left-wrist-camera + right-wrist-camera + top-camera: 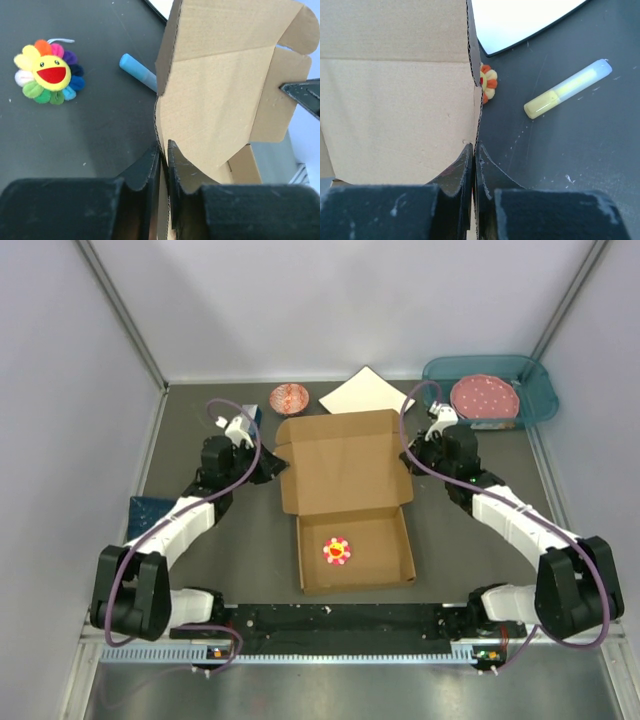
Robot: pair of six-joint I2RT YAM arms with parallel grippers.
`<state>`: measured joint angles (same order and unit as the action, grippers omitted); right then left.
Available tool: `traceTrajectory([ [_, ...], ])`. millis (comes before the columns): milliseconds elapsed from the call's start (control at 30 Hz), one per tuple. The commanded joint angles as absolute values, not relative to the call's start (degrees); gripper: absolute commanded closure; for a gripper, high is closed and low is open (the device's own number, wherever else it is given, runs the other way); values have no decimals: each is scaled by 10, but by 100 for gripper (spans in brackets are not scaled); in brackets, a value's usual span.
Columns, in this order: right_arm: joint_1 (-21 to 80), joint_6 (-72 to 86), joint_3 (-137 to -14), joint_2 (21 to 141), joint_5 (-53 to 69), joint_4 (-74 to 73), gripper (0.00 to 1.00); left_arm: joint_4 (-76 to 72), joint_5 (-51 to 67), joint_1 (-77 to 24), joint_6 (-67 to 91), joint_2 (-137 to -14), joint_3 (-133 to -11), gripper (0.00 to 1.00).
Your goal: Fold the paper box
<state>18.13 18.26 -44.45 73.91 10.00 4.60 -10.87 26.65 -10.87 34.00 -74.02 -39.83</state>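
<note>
Paper box (375, 560) sits mid-table just beyond the arm bases, tray half nearest, its walls up, and a small flower toy (337, 551) lies on its floor. The lid panel (340, 465) rises off the tray's far wall and stands open, leaning away from the arms. Left gripper (270, 468) is at the lid's left edge and right gripper (406, 462) at its right edge. Each wrist view shows the fingers drawn narrow with the corrugated edge pinched between them, so both hold the lid. Judged step: the tray is formed and the lid is about to be released. The next move calls for the right gripper to let go of the lid, then the left, with the panel still standing open. The lid's side flaps and front lip later need steering inside the tray walls. Loose items near the lid: a rainbow flower (47, 71) and blue tube (139, 73) to the left, and a yellow tube (567, 89) to the right. Farther back are a red bowl (289, 398), a white sheet (365, 392) and a teal bin (535, 400) holding a pink plate (484, 397). The table (230, 560) is dark grey, matte and lightly scuffed. Pale panel walls on metal framing enclose three sides.
</note>
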Motion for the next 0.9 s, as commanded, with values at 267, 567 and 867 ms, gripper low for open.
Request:
traceTrajectory([
  [267, 255, 250, -407, 644, -34, 39, 100, -246, 69, -242, 258, -654, -331, 100],
  [567, 320, 362, -345, 602, -165, 42, 100, -486, -152, -361, 178, -669, -257, 100],
  [867, 375, 396, -295, 563, -259, 82, 100, -760, -277, -466, 84, -771, -185, 100],
])
